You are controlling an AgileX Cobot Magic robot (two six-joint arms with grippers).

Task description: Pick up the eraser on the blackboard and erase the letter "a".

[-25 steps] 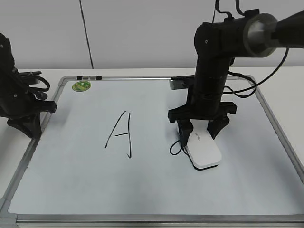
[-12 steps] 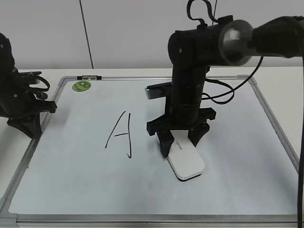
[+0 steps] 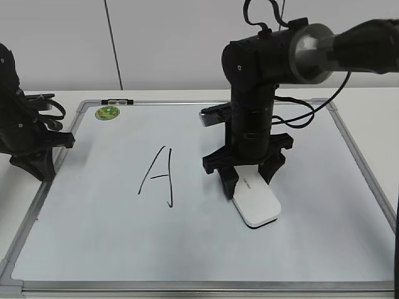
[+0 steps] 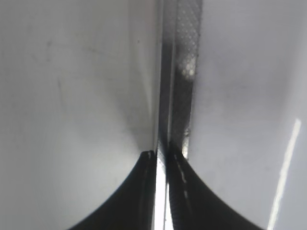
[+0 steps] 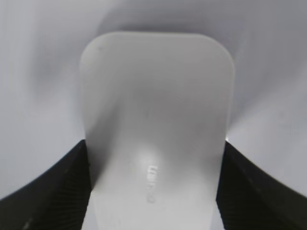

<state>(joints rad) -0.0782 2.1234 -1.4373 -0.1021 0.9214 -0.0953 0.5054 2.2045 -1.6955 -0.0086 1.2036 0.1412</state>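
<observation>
The blackboard lies flat on the table. My right gripper is shut on the eraser and holds its pad on the board, right of the tall capital "A". In the right wrist view the eraser fills the space between the two fingers of the right gripper. No small letter "a" shows anywhere; the spot under the eraser is hidden. My left gripper is shut on the board's left frame, with the frame's edge between its tips.
A round green sticker sits at the board's far left corner. The right arm's cable hangs over the far right part of the board. A wall stands behind the table.
My right gripper slid the eraser left across the board, then a little back to the right. The curved stroke of the small "a" seen beside the eraser one second ago no longer shows.
</observation>
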